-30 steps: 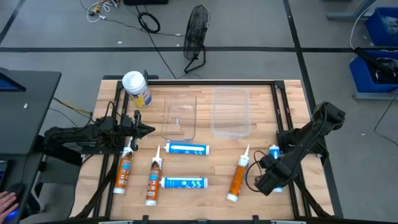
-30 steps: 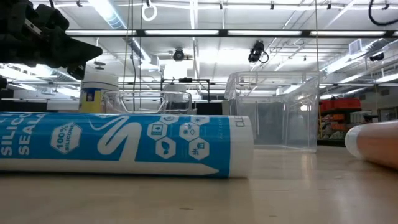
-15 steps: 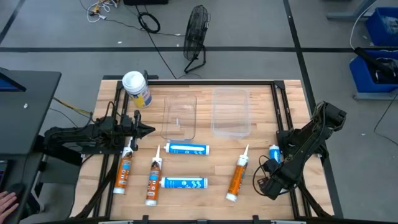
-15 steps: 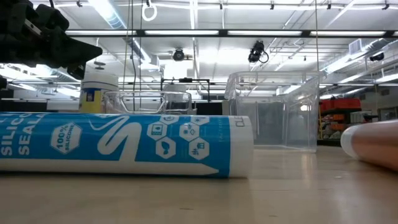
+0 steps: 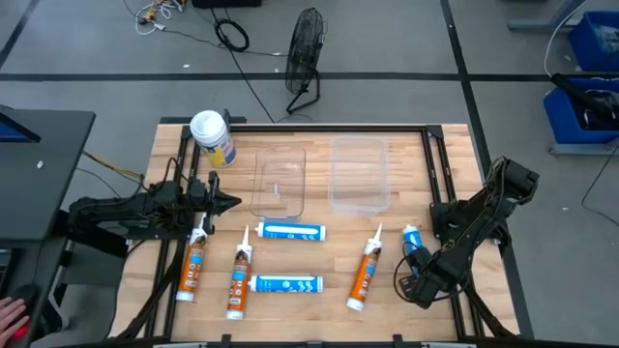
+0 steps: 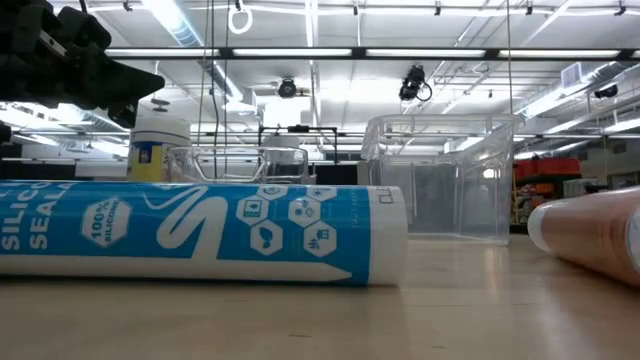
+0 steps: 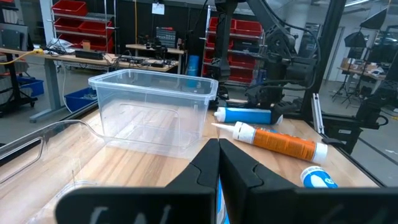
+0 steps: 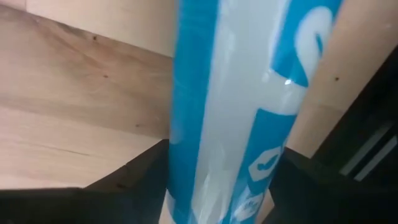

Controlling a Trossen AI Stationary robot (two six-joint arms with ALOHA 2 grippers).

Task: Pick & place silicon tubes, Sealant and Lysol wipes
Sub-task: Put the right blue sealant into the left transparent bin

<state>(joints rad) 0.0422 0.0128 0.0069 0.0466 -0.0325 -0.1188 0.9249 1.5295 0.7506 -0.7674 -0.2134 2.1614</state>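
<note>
The Lysol wipes canister (image 5: pixel 213 138) stands upright at the far left of the table; it also shows in the low view (image 6: pixel 158 148). Three orange tubes (image 5: pixel 365 274) and two white-and-blue tubes (image 5: pixel 290 232) lie flat on the wood. My right gripper (image 5: pixel 423 277) is near the table's right edge, shut on a third white-and-blue tube (image 5: pixel 414 245). My left gripper (image 5: pixel 232 202) is shut and empty, above the table beside the small clear tray (image 5: pixel 280 182). My right gripper pinches the white-and-blue tube's round body (image 8: pixel 230 162) between its two fingers, toward the tube's near end. The fingers come from above and lie across the tube. The nozzle points to the far edge. Whether the tube is clear of the wood, I cannot tell.
A larger clear bin (image 5: pixel 360 174) stands at the far middle, to the right of the small tray. An orange tube lies just to the left of the held tube. The table's black frame (image 5: pixel 455 290) runs close behind my right gripper.
My right gripper has come down and closed on the white-and-blue tube, which now lies farther left. The orange tube beside it has slid a little toward the table's left.
</note>
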